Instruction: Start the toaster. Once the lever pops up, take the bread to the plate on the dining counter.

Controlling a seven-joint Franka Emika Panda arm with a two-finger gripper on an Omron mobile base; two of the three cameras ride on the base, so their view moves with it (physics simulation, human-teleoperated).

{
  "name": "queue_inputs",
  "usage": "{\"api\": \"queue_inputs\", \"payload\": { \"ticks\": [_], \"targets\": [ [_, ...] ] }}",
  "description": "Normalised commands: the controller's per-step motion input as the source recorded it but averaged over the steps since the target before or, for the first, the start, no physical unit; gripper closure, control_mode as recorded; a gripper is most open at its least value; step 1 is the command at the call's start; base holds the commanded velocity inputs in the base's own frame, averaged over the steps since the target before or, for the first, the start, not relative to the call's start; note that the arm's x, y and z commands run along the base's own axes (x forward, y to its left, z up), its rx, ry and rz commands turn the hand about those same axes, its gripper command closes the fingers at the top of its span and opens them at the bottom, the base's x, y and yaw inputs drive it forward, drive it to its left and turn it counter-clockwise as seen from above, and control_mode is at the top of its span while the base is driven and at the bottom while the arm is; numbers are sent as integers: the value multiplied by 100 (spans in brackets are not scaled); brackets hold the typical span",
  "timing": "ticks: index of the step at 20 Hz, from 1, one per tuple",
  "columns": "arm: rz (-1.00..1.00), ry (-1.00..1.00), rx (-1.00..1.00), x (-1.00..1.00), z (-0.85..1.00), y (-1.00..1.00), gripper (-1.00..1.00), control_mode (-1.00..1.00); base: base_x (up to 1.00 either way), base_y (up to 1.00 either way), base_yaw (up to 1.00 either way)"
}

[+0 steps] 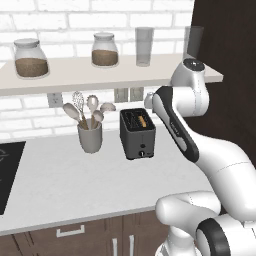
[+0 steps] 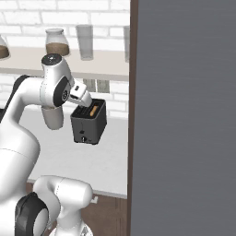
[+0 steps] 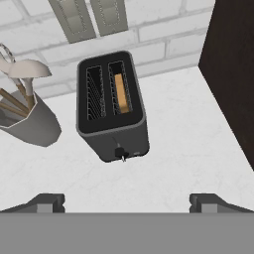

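White worktop under white brick: toaster (image 3: 113, 106) sits ahead of and below the wide-open, empty gripper (image 3: 127, 202), lever end facing it.

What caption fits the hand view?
Open tool above toaster, bread in one slot, utensil holder beside.
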Motion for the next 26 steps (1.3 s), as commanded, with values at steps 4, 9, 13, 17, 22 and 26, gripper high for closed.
{"api": "queue_inputs", "payload": {
  "ticks": [4,9,13,17,22,26],
  "targets": [
    [0,0,0,0,0,0,-100,-100,0,0,0],
    [0,0,0,0,0,0,-100,-100,0,0,0],
    [0,0,0,0,0,0,-100,-100,0,0,0],
    [0,0,0,0,0,0,-100,-100,0,0,0],
    [0,0,0,0,0,0,-100,-100,0,0,0],
    [0,0,0,0,0,0,-100,-100,0,0,0]
  ]
}}
